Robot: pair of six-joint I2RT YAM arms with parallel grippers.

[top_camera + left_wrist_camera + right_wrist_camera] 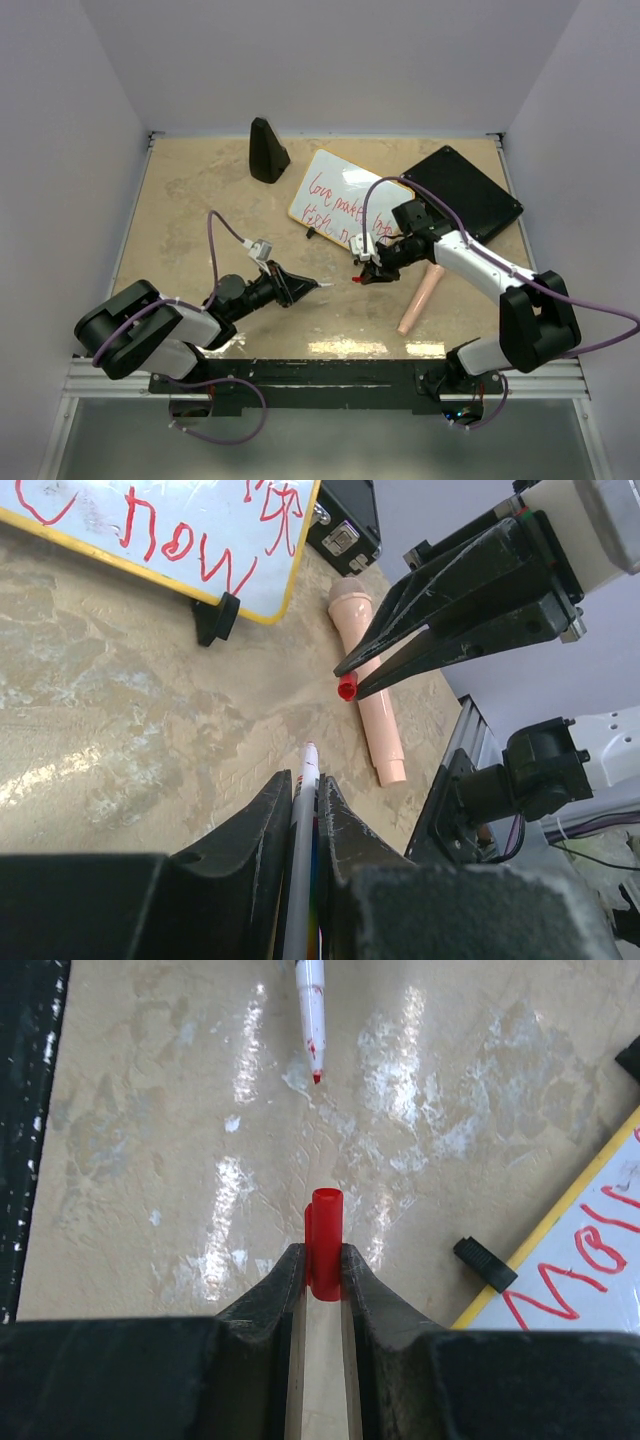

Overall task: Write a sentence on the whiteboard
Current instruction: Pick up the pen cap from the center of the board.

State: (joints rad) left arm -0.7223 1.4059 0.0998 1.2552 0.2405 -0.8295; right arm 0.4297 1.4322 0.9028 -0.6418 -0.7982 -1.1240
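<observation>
The whiteboard (335, 165), its red sentence (335, 188) written, stands toward the back of the table (200, 200). The left pincer (302, 778) pinches the marker (311, 1000), the right pincer (322, 1255) its red cap (324, 1225); misaligned, the tip could miss, smearing ink or dislodging the cap.

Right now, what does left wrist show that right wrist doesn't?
Left wrist only: the peach cylinder lying on the table, the black case behind it, and the right gripper seen from the side.
Right wrist only: the red nib of the marker and ink smears on its barrel.
Both: the marker clamped in the left gripper, the red cap pinched by the right gripper, and a corner of the whiteboard with part of the sentence and one black foot.
</observation>
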